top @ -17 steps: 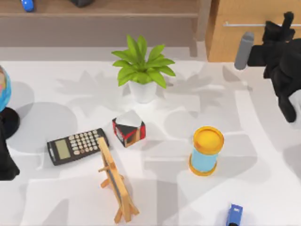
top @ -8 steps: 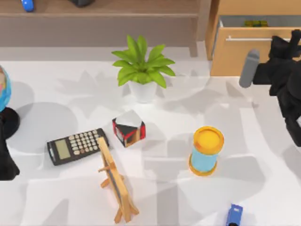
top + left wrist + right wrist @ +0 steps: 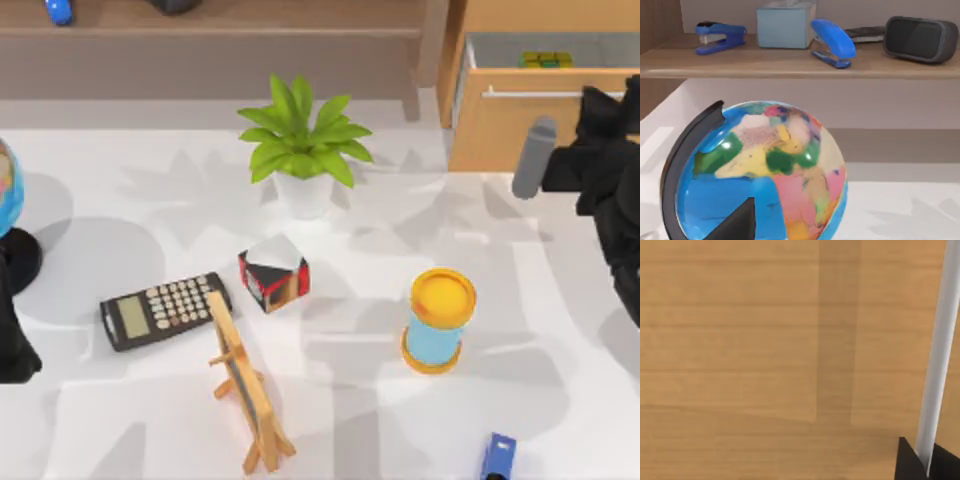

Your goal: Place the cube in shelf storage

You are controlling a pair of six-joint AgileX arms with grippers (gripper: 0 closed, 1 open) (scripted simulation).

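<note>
The cube [image 3: 545, 60], yellow and green tiles, lies inside the open light-wood drawer [image 3: 500, 130] at the back right. My right gripper [image 3: 612, 96] is at the drawer's front, shut on the metal bar handle [image 3: 530, 94]. In the right wrist view its dark fingertips [image 3: 910, 462] clasp the handle [image 3: 937, 355] against the drawer front [image 3: 765, 340]. The shelf storage [image 3: 250, 30] runs along the back left; its brown board [image 3: 790, 65] carries staplers, a box and a headset. My left arm [image 3: 12, 345] is parked at the table's left edge.
A globe [image 3: 760, 170] stands at the left edge beside my left arm. On the table are a potted plant [image 3: 303, 145], a red, black and white block [image 3: 273, 272], a calculator [image 3: 165, 310], a small easel [image 3: 245, 385], a yellow-capped cylinder [image 3: 440, 320] and a blue toy [image 3: 497, 457].
The drawer has slid out toward the table's front with my right gripper on its handle. The cube inside has come into sight. The left arm has not moved.
</note>
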